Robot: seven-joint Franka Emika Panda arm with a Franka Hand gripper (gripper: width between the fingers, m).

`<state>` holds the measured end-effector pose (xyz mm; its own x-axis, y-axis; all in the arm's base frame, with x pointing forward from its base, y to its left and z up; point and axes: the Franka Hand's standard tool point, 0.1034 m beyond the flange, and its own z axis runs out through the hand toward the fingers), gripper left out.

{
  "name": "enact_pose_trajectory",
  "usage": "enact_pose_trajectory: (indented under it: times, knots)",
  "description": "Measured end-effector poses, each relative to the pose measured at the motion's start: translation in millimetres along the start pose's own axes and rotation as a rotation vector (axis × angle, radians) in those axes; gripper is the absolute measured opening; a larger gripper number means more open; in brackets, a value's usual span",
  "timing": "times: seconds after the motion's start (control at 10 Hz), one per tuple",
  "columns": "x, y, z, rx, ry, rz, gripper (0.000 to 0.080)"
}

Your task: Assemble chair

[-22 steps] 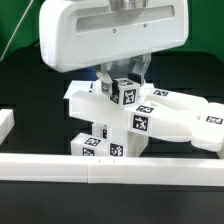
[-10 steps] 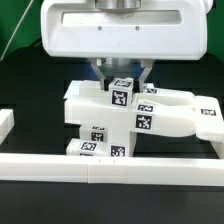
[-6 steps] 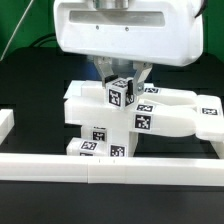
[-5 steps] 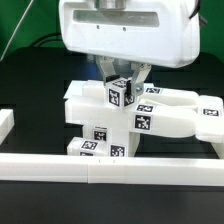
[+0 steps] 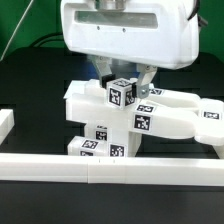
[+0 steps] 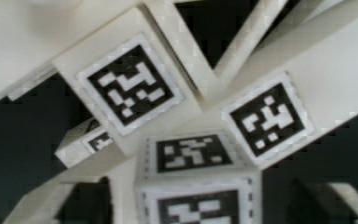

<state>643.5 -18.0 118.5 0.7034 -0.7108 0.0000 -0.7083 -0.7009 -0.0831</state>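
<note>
Chair location: the chair [image 5: 150, 115] sits on the black worktop [image 5: 30, 140] in the middle of the exterior view. It is a stack of chunky white pieces, with a long arm reaching toward the exterior view's right.
Top block: a small tagged cube [image 5: 122, 95] rests on the top of the stack, tilted slightly, right under the robot's hand.
End effector: the end effector [image 5: 125, 84] hangs over the cube with its 2 fingers [image 5: 146, 78] on either side of it. I cannot tell whether the pads press on the cube or stand just clear of it, but the fingers are opening.
Step in hand: this looks like screwing the cube onto the stack, letting go after a turn.
Doing it well: the cube should probably be flush and square before the hand leaves. The fingers should open evenly, and the hand should rise straight up so that neither pad drags the cube sideways.
Risk: a tilted cube could ride up with 1 finger or shift the pieces beneath.
Hidden: the border rail [image 5: 100, 166] cuts off the foot of the stack.
Wrist view: only blurred, close-up tags [image 6: 137, 85] on white faces, with both fingers showing at the bottom left and right.
</note>
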Motion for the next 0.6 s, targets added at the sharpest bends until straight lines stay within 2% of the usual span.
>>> enact_pose_trajectory:
  times: [0.1, 0.2, 0.4, 0.6]
  knots:
    - [1.2, -1.9, -0.7, 0.002, 0.002, -0.067, 0.057]
    - [1.6, -1.6, -0.6, 0.002, 0.003, -0.162, 0.0633]
    - [1.7, -1.4, -0.6, 0.002, 0.003, -0.278, 0.0645]
    - [3.7, -2.0, -2.4, -0.016, 0.012, -0.528, 0.0648]
